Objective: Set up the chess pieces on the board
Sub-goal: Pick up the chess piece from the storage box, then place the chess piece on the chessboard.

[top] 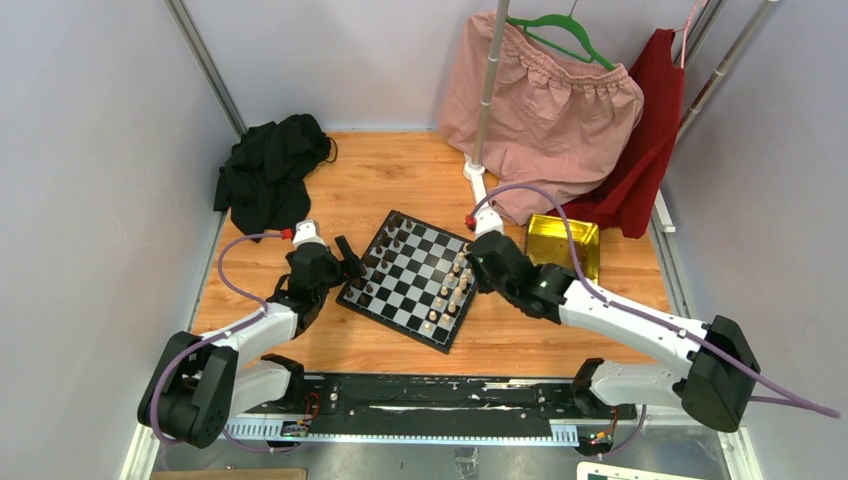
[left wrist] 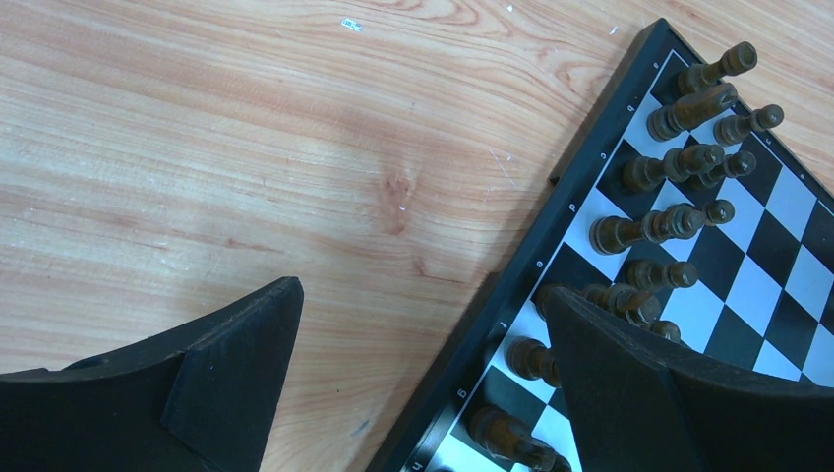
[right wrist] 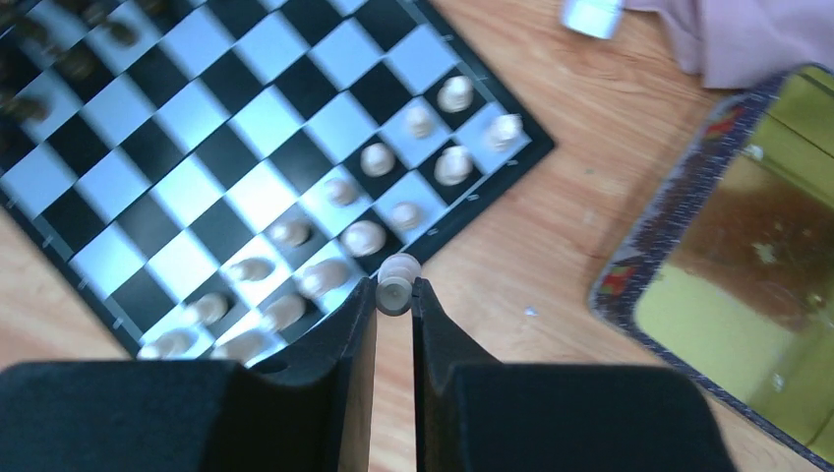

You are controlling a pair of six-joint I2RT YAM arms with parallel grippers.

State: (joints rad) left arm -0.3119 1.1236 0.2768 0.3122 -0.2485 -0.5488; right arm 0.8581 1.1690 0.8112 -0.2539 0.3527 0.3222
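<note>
The chequered board (top: 412, 280) lies turned like a diamond on the wooden table. Dark pieces (left wrist: 657, 228) stand along its left side, cream pieces (right wrist: 362, 237) along its right side. My right gripper (right wrist: 395, 291) is shut on a cream piece (right wrist: 397, 282), held at the fingertips just over the board's right edge (top: 472, 268). My left gripper (left wrist: 418, 300) is open and empty, at the board's left edge (top: 350, 262); its right finger (left wrist: 629, 383) hangs over the dark pieces, its left finger (left wrist: 226, 364) over bare wood.
A shiny yellow-gold tray (top: 562, 243) stands right of the board, close to my right arm; it also shows in the right wrist view (right wrist: 747, 265). A black cloth (top: 268, 170) lies at the back left. A pink garment (top: 545, 105) and a red one (top: 652, 140) hang behind a pole's white base (top: 476, 180).
</note>
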